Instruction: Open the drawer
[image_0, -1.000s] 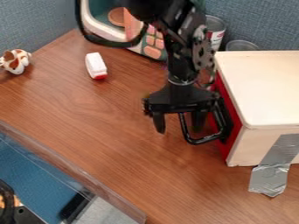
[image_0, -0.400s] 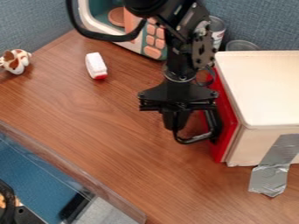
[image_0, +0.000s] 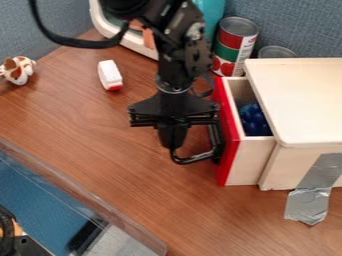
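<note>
Brown wood grain runs across the table (image_0: 160, 215), from a slanting see-through rim (image_0: 87, 202) at the near left back to blue-grey fabric walls (image_0: 300, 25). Outside that rim, in the near left corner, I see a blue surface (image_0: 40, 185) and some dark pieces I can't make out.

At the near right, silver tape (image_0: 308, 195) runs down the pale wooden box (image_0: 307, 100) and onto the table. Out of the box's left side juts the drawer (image_0: 250, 162), partly open, with a gap between its red front (image_0: 229, 145) and the edge of the box top. Something blue and knobbly (image_0: 252, 119) sits inside.

To the left of that front, the end effector (image_0: 172, 145) hangs down, its fingers pressed together, pinching the outer end of the black handle (image_0: 194, 160). The arm drops in from the top edge. Between the handle and the rim there's a broad stretch of wood, sideways room on the drawer's opening side.

Farther back on the left lie a white block with a red end (image_0: 109, 75) and a brown-and-white figure (image_0: 19, 70). Behind the drawer stand a red-and-green can (image_0: 234, 45) and a second round container (image_0: 275, 51), near the wall.
</note>
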